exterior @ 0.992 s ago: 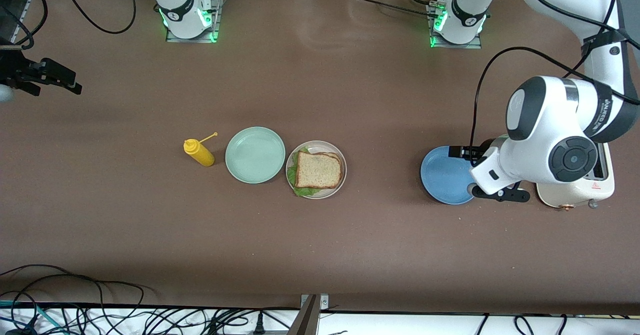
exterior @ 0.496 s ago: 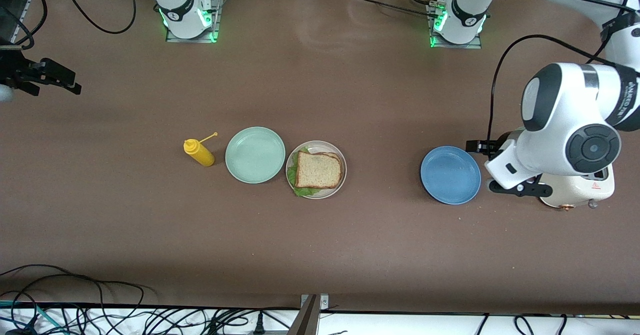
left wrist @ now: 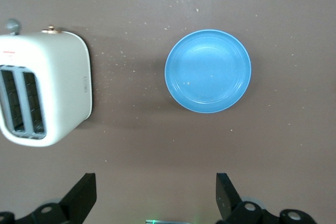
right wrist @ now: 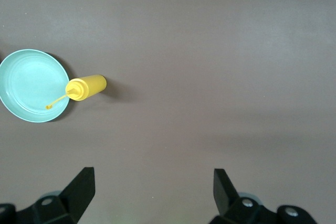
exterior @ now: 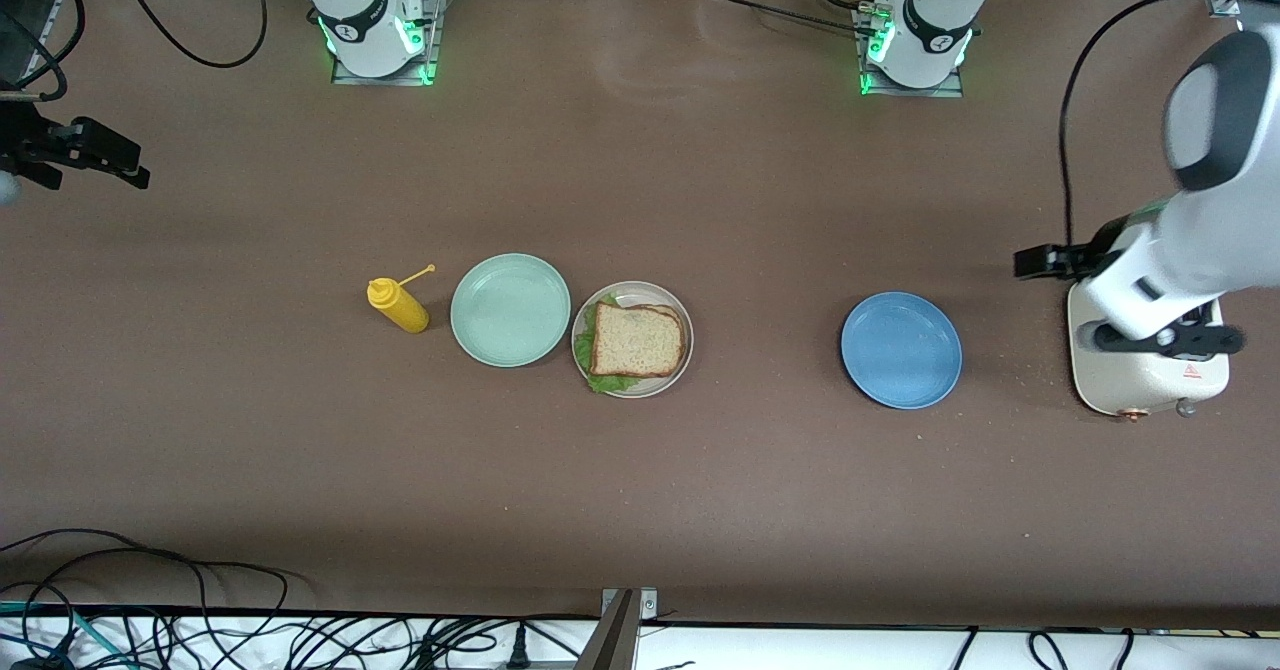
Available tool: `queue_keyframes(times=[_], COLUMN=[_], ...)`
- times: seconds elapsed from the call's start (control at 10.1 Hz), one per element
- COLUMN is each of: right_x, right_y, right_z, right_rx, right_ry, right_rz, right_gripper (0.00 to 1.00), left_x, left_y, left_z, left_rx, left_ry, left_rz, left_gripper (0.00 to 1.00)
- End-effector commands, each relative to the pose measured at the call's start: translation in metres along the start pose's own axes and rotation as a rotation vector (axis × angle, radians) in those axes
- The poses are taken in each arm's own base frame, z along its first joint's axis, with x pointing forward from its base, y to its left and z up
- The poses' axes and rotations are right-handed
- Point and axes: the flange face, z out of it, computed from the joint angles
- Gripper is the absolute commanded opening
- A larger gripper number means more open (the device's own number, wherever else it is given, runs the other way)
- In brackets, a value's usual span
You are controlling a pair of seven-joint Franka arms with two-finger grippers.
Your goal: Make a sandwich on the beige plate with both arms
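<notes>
The sandwich, brown bread on top with green lettuce showing at its edge, lies on the beige plate at the table's middle. My left gripper is open and empty, up in the air by the toaster; its wrist view shows its spread black fingers over bare table. My right gripper is open and empty, raised at the right arm's end of the table, well away from the plate; its fingers are wide apart. The sandwich is out of both wrist views.
A mint-green plate touches the beige plate, with a yellow mustard bottle beside it; both show in the right wrist view, the plate and the bottle. A blue plate and a cream toaster stand toward the left arm's end.
My left arm has swung up and away from the blue plate toward its own end of the table, uncovering the plate. My right gripper has hardly moved. The sandwich has stayed put.
</notes>
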Motion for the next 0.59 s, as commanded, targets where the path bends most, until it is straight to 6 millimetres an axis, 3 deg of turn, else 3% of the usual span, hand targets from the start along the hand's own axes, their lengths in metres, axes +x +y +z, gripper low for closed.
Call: queue_keyframes(times=[0.0, 0.3, 0.5], right_x=[0.0, 0.0, 0.0], right_y=[0.0, 0.001, 0.002], right_z=[-0.007, -0.007, -0.007], right_rx=[-0.008, -0.01, -0.008], right_ry=[0.003, 0.003, 0.002], right_rz=[0.006, 0.006, 0.009], right_gripper=[1.0, 1.0, 1.0], left_x=[-0.031, -0.073, -0.088], left_y=[-0.011, -0.014, -0.012], left_z=[-0.011, -0.043, -0.043], left_rx=[0.016, 0.025, 0.021], left_ry=[0.007, -0.003, -0.031], left_rz=[0.016, 0.022, 0.047], left_gripper=[1.0, 1.0, 1.0])
